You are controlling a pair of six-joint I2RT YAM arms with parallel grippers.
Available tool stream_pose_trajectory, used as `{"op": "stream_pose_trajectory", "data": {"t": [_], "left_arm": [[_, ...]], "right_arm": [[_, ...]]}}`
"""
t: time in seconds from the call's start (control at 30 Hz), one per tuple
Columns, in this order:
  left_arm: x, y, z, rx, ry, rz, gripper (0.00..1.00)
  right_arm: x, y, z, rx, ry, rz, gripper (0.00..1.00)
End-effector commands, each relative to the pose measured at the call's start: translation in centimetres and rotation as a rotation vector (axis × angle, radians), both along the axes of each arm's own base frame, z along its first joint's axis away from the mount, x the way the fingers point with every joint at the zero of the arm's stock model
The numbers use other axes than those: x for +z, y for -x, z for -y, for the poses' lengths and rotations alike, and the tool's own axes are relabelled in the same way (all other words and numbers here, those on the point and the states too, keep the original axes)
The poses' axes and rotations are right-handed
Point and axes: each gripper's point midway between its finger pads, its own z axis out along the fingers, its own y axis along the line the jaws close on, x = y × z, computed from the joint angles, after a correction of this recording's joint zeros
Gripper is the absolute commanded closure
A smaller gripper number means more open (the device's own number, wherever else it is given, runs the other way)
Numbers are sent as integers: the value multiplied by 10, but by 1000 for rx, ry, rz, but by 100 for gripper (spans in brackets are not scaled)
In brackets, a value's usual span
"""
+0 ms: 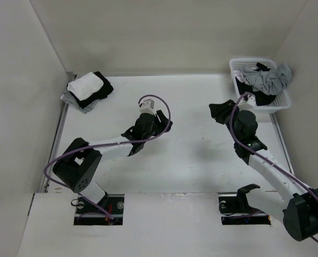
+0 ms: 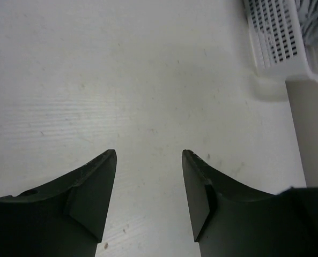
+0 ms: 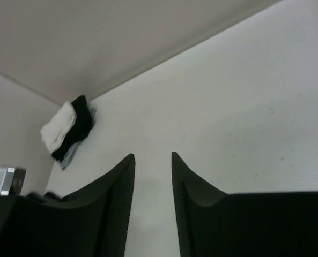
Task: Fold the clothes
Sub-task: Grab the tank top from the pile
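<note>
The clothes, a light grey tank top (image 1: 275, 78), lie crumpled in the white basket (image 1: 237, 68) at the back right, draped over its right rim on top of dark garments. A strip of the grey fabric (image 2: 313, 25) shows in the left wrist view, inside the basket (image 2: 276, 43). My left gripper (image 1: 165, 125) hovers over the middle of the table, open, with only bare table between its fingers (image 2: 149, 154). My right gripper (image 1: 219, 111) sits just left of the basket, pointing left. It is closing and holds nothing (image 3: 152, 158).
A folded stack with a white garment (image 1: 84, 85) on black ones (image 1: 102, 89) lies at the back left corner; it also shows in the right wrist view as the stack (image 3: 67, 128). White walls enclose the table on three sides.
</note>
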Motion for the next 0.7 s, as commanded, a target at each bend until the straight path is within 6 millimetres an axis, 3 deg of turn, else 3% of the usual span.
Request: {"op": "stream_pose_trajectory", "data": {"t": [0.0,0.1,0.2,0.33,0.4,0.5,0.67], "left_arm": [[1,34,25,-161,32,-5,49],[-5,64,39,-253,35,-14,49],[-6,78,39,-285,20,25,52],[6,83,35,-276,51,96,55],[9,84,31,-268,48,117,56],[10,81,26,-243,32,138,56],[7,75,19,-228,41,129,56]], "right_arm": [[32,-20,36,-136,48,15,69],[46,-39,67,-252,69,6,88],[52,-58,102,-373,93,-15,100],[50,-92,160,-535,119,-78,100],[44,-113,201,-641,133,-107,100],[28,-141,264,-777,164,-165,90],[-4,-168,329,-866,218,-255,64]]}}
